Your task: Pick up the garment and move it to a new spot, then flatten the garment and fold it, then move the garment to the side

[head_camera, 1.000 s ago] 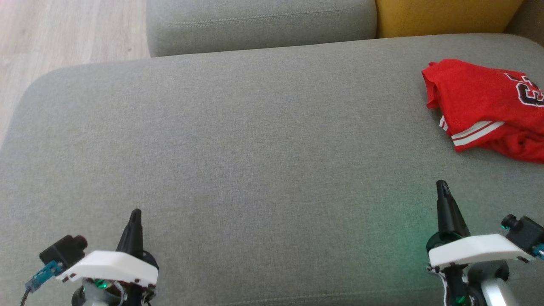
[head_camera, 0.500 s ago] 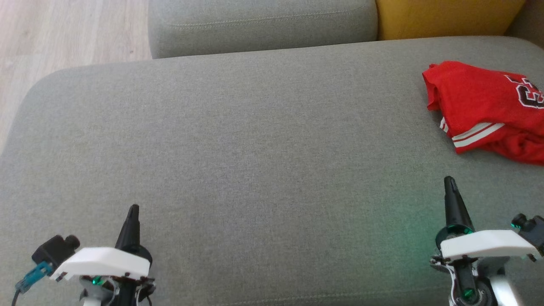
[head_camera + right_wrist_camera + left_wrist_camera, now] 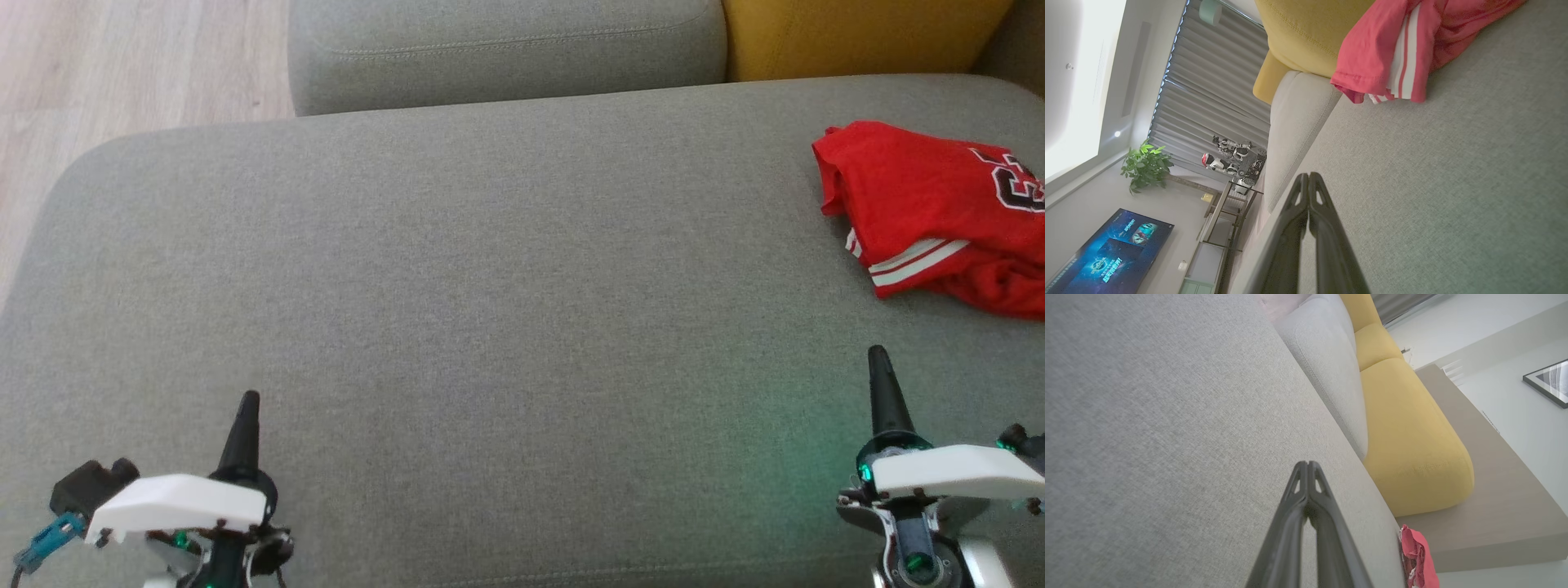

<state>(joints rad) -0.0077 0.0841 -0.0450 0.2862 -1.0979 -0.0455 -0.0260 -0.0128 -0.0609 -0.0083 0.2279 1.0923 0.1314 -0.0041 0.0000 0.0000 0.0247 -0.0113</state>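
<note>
The garment [image 3: 931,204] is a red jersey with white stripes and a dark number, lying crumpled at the far right of the grey sofa seat [image 3: 490,269]. The right wrist view has the garment [image 3: 1396,45] at its top, and the left wrist view catches a red edge of the garment [image 3: 1419,555] low on the right. My right gripper [image 3: 878,356] hovers near the seat's front right, short of the garment, shut and empty, its tips [image 3: 1308,176] pressed together. My left gripper [image 3: 248,400] sits at the front left, far from it, shut and empty [image 3: 1308,463].
A grey back cushion [image 3: 506,49] and a yellow cushion [image 3: 857,33] line the far side of the seat. Wooden floor [image 3: 122,73] lies beyond the seat's rounded left end. The right wrist view takes in a screen [image 3: 1106,253] and a plant [image 3: 1145,165] across the room.
The head camera has shifted a little, so the whole picture sits slightly lower. Both grippers have barely moved and stay shut; the garment lies as before.
</note>
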